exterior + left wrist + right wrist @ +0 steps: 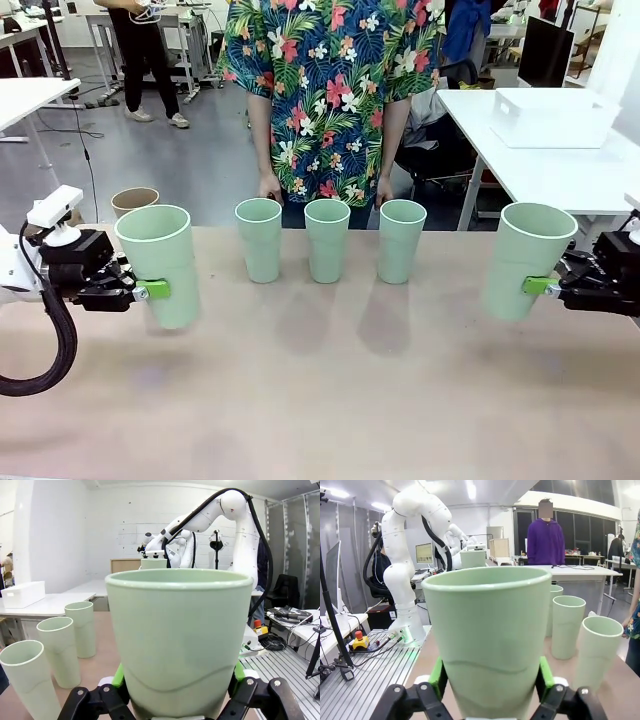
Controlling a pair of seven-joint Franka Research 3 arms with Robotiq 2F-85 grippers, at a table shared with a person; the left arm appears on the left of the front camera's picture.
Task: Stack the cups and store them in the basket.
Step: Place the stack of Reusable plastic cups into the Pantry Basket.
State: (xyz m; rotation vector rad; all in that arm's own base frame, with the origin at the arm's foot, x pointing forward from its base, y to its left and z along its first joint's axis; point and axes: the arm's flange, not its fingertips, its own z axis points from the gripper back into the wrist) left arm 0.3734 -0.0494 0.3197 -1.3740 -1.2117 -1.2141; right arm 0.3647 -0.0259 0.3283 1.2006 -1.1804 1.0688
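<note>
Left gripper (152, 291) is clamped on the first mint cup (160, 255); right gripper (542, 286) is clamped on the second mint cup (525, 255). Both are held mouth up, clear of the table (320, 400), apparently ready for nesting. Three standing mint cups (327, 240) and a tan cup (133, 201) wait along the far edge. The white basket (552, 118) sits on a separate table, well apart.

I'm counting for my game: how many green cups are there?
5 green cups: one held in the left gripper, one in the right gripper, three in a row on the table before the person. None seems hidden.
</note>
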